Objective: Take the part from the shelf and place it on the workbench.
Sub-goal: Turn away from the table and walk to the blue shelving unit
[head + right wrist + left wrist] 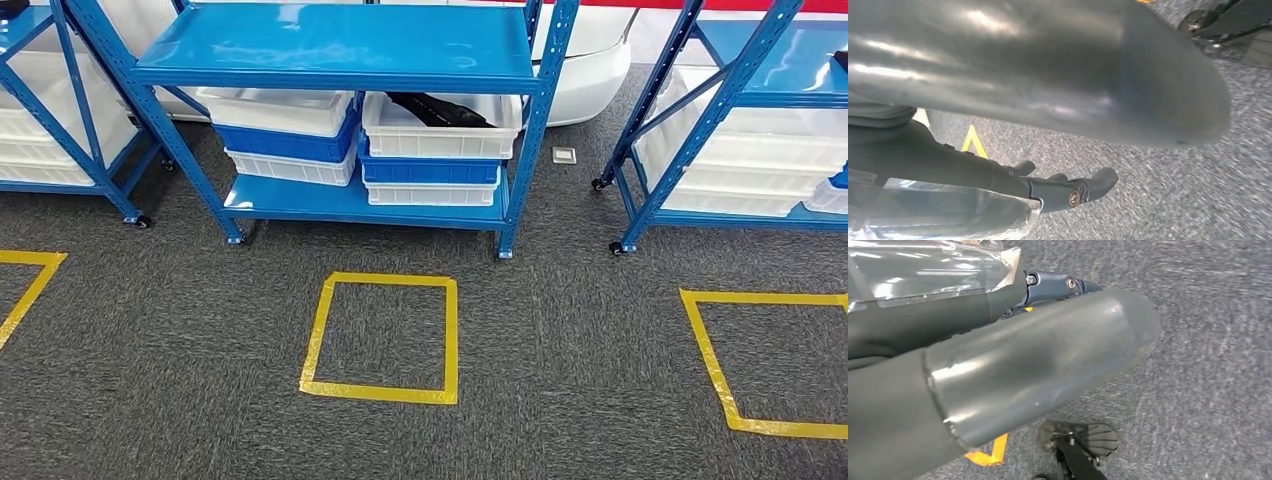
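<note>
I see the long black part [437,109] lying in the upper right white plastic crate [440,135] of the blue metal shelf [340,50]; both hands [1013,375] [1048,65] hang empty, fingers loosely apart; I should step closer squarely before reaching.

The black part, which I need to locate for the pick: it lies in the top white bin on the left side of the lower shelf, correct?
Not the left side. The head view shows the black part in the top white bin on the right side of the lower shelf.
</note>
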### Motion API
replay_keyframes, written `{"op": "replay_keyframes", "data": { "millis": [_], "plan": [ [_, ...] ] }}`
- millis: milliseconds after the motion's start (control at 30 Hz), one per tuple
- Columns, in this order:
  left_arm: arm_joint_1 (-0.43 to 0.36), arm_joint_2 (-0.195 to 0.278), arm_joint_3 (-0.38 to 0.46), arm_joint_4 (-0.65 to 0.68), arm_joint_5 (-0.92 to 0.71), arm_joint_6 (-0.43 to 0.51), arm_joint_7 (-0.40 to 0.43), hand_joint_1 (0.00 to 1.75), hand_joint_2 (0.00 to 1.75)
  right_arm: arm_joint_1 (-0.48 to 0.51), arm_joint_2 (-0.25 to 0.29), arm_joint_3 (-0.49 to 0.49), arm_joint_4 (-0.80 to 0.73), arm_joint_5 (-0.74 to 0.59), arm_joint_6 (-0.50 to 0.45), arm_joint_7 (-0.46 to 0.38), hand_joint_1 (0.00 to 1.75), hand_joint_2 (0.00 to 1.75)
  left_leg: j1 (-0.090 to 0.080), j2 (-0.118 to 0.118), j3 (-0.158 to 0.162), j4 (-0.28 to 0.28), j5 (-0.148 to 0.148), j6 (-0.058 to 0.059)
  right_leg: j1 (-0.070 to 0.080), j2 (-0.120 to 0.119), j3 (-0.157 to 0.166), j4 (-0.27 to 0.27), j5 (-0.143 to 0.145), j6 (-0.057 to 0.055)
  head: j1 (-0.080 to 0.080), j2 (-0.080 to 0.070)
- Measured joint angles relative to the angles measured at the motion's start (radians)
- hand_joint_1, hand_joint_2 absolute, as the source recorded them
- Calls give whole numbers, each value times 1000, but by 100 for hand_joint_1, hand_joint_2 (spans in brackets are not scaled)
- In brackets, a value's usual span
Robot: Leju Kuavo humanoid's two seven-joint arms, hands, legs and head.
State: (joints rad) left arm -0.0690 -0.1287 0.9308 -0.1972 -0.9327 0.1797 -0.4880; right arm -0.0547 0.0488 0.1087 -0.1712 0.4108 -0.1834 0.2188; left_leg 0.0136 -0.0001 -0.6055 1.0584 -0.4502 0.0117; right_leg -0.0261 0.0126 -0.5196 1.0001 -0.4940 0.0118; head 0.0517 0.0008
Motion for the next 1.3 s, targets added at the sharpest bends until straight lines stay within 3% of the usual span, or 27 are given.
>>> {"op": "replay_keyframes", "data": {
  "millis": [33, 133, 200, 233, 300, 333, 367, 400, 467, 533, 600, 700, 767, 833, 867, 900, 967, 1033, 1133, 1200, 1233, 1300],
  "plan": [
    [-1, 0, 0, 0, 0, 0, 0, 0, 0, -1, 0, 0, 0, 0, 0, 0, 0, 0, -3, -1, 14, -33, 8, 5, 2, 1, 0, -1, -5, 6, 0, 0],
    [-1, 0, 1, 0, 0, 0, -1, 0, 0, -2, 0, 0, 0, -1, 1, 0, 0, 0, -10, -2, 25, -50, 1, 24, 6, 0, 5, -7, -12, 26, 1, 0],
    [0, -1, 1, 0, 0, 0, -2, 0, 0, -2, -1, 0, -1, -1, 2, 0, 0, 0, -7, 0, 42, -69, 6, 39, 9, -2, -7, 34, -35, 28, 3, 0],
    [0, -2, 1, 0, 0, 0, -2, 0, 0, -2, -1, 0, -1, -1, 2, 0, 0, 0, -6, 2, 50, -75, 7, 46, 10, -3, -33, 89, -59, 24, 5, 0],
    [-1, -1, 1, 0, 0, 1, -2, 0, 0, -1, -1, 0, -1, -2, 2, -1, 0, 0, -10, 3, 59, -77, 0, 55, 10, -4, -117, 232, -110, 17, 6, 0],
    [-1, -2, 1, 0, 0, 1, -2, 0, 0, 0, -1, 0, -1, -2, 2, 0, 0, 0, -12, 3, 63, -77, -5, 57, 10, -4, -151, 281, -119, 20, 6, 0],
    [0, -2, 1, 0, 0, 1, -2, 0, 0, 2, -1, 0, -1, -2, 2, 0, 0, 0, -14, 1, 69, -77, -10, 57, 10, -4, -166, 291, -110, 27, 6, 0],
    [0, -2, 1, 0, 0, 0, -2, 0, 0, 4, -2, 0, 0, -2, 2, 0, 0, 0, -15, -1, 76, -77, -16, 56, 11, -4, -161, 261, -84, 36, 6, 0],
    [1, -3, 1, 0, -1, 0, -2, 0, 0, 5, -3, 0, 0, -2, 2, 0, 0, 0, -18, -3, 93, -76, -29, 51, 12, -8, -105, 116, -5, 46, 6, 0],
    [0, -3, 1, 1, -1, 0, -2, 0, 0, 3, -4, 0, 0, -2, 2, 0, 0, 0, -24, -3, 103, -73, -45, 42, 16, -13, -60, 9, 46, 35, 6, 0],
    [-1, -3, 1, 1, -1, 0, -2, 0, 0, 2, -4, 0, 0, -2, 2, 0, 0, 0, -28, -3, 107, -72, -56, 32, 20, -14, -52, -6, 52, 18, 4, 0],
    [-2, -1, 1, 0, -1, 1, -3, 0, 0, 3, -3, 0, 0, 0, 2, 1, 0, 0, -21, -3, 100, -36, -84, 15, 5, -12, -38, -14, 46, -6, 3, 0],
    [-2, -1, 1, 0, -1, 2, -3, 0, 0, 2, -3, 0, 0, 1, 2, 1, 0, 0, -13, -3, 44, 78, -140, 0, 1, -11, -26, -16, 39, -21, 0, 0],
    [-1, -1, 1, 0, -2, 1, -3, 0, 0, 2, -1, 0, 0, 2, 2, 1, 0, 0, -3, -3, -37, 205, -180, -12, 1, -11, -16, -16, 30, -25, 0, 0],
    [0, -1, 2, 0, -2, 1, -3, 0, 0, 3, -1, 0, 0, 2, 2, 1, 0, 0, 2, -3, -61, 226, -170, -17, -1, -9, -10, -16, 24, -24, 0, 0],
    [0, 0, 2, 0, -2, 1, -3, 0, 0, 4, -1, 0, 0, 2, 2, 1, 0, 0, 6, -2, -65, 207, -139, -20, -2, -8, -2, -16, 17, -20, -1, 0],
    [0, 1, 2, 0, -2, 1, -3, 0, 0, 5, 0, 0, 0, 2, 2, 1, 0, 0, 14, -2, -23, 80, -45, -23, -6, -5, 15, -17, 3, -9, -1, 0],
    [-2, 1, 2, 0, -3, 2, -3, 0, 0, 3, 1, 0, 0, 2, 2, 1, 0, 0, 12, -3, 22, -25, -5, -15, -1, -3, 24, -18, -12, 6, 0, 0],
    [-2, 1, 2, 0, -4, 2, -3, 0, 0, 0, 2, 0, 0, 2, 2, 1, 0, 0, 3, -5, 36, -55, -17, 14, 6, -2, 46, -17, -10, 33, 0, 0],
    [-1, -1, 2, 0, -4, 3, -3, 0, 0, 0, 1, 0, 0, 2, 2, 2, 0, 0, 2, -5, 56, -69, -17, 34, 7, -3, 42, 10, -23, 40, 3, 0],
    [-1, -1, 2, 0, -4, 3, -3, 0, 0, -1, 2, 0, 0, 2, 2, 2, 0, 0, 1, -5, 69, -74, -17, 42, 6, -4, 21, 52, -46, 34, 5, 0],
    [-1, 0, 2, 0, -4, 4, -3, 0, 0, -3, 2, 0, 0, 2, 2, 1, 0, 0, -1, -3, 80, -79, -24, 52, 5, -5, -63, 194, -107, 28, 7, 0]
  ]
}}
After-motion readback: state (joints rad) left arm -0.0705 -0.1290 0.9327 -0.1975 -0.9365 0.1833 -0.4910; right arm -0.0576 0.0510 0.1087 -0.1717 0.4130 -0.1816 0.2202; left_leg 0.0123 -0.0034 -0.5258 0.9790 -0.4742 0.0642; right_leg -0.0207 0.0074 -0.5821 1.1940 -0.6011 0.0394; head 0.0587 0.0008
